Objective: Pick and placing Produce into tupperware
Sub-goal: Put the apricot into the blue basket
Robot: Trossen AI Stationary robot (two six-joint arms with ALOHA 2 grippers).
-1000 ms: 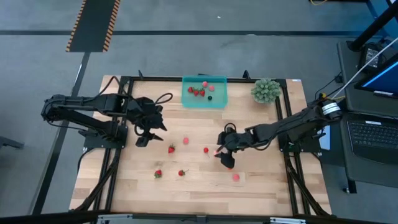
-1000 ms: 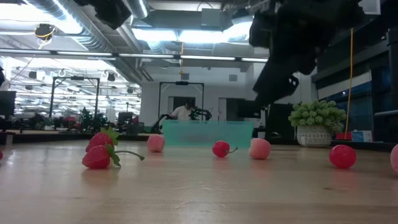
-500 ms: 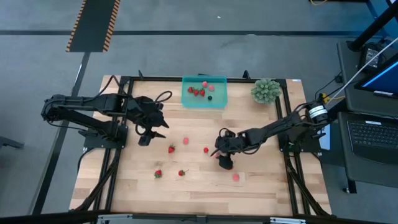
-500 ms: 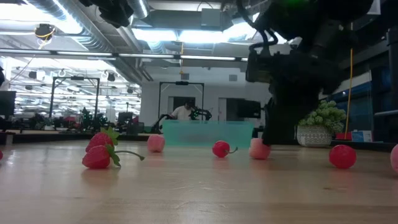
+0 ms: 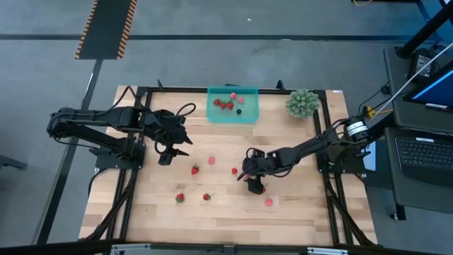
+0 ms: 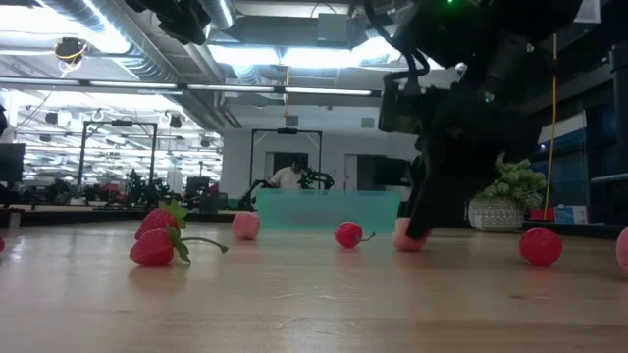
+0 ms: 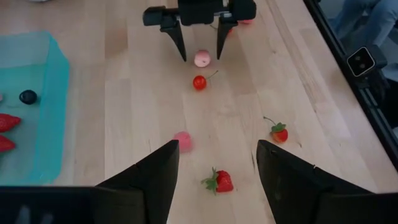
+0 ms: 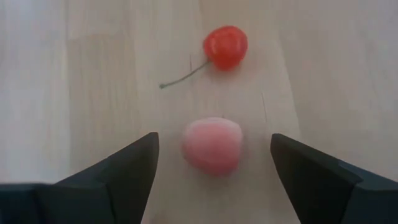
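The produce lies scattered over the wooden table, with several pieces already inside the tupperware, the teal container at the table's far edge. In there I can see a few red strawberries, a pink piece and a small dark berry. Out from the tupperware toward the near edge, the right gripper is down at the table with its fingers spread wide, one on each side of a pink berry that sits between them untouched. Just to the left of that berry lies a red cherry with a thin stem. The left gripper waits off to the tupperware's left, over the table's left side, its fingers also apart and holding nothing. More loose pieces lie on the table: a strawberry with a green top and a pale pink piece to the left of the cherry, two more strawberries nearer the front edge, and another pink berry just past the right gripper. A spiky green plant ball stands to the tupperware's right, near the table's far corner.
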